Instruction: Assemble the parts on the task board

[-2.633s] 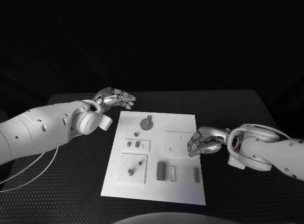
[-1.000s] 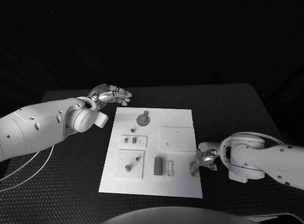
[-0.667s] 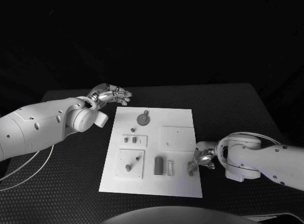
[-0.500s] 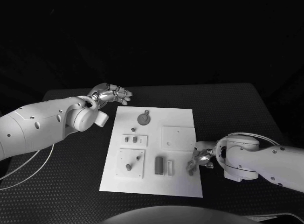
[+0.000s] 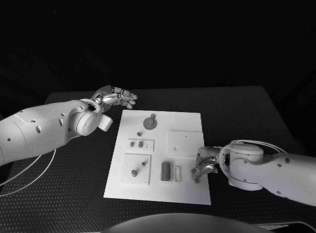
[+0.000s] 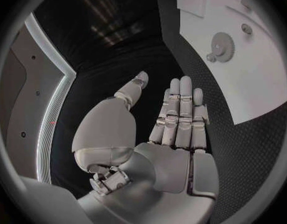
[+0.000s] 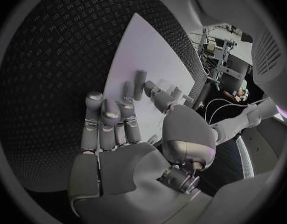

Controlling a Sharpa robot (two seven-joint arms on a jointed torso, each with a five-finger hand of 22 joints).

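The white task board point(image 5: 189, 119) lies mid-table and carries grey parts. A round gear point(image 5: 150, 123) lies at its far end, and a dark block point(image 5: 165, 171) beside a pale bar point(image 5: 177, 173) at its near end. My right hand point(image 5: 205, 165) is at the board's near right edge, fingers curled down over a small grey bar point(image 5: 197, 176). In the right wrist view the thumb and a finger flank this bar point(image 7: 140, 80) on the board point(image 7: 131, 50); a firm grip is not plain. My left hand point(image 5: 117, 98) hovers off the board's far left corner, palm point(image 6: 175, 134) flat and holding nothing.
Two small pegs stand in a little plate point(image 5: 140, 144), and a square plate point(image 5: 135, 171) holds two pegs. A plain square plate point(image 5: 185, 142) lies just beyond my right hand. The left wrist view shows the gear point(image 6: 222, 46) on the board point(image 6: 255, 84). Black matting point(image 5: 242, 111) surrounds the board.
My right hand has lowered from beside the square plate to the board's near right edge and crept left over the grey bar. The left arm has stayed put.
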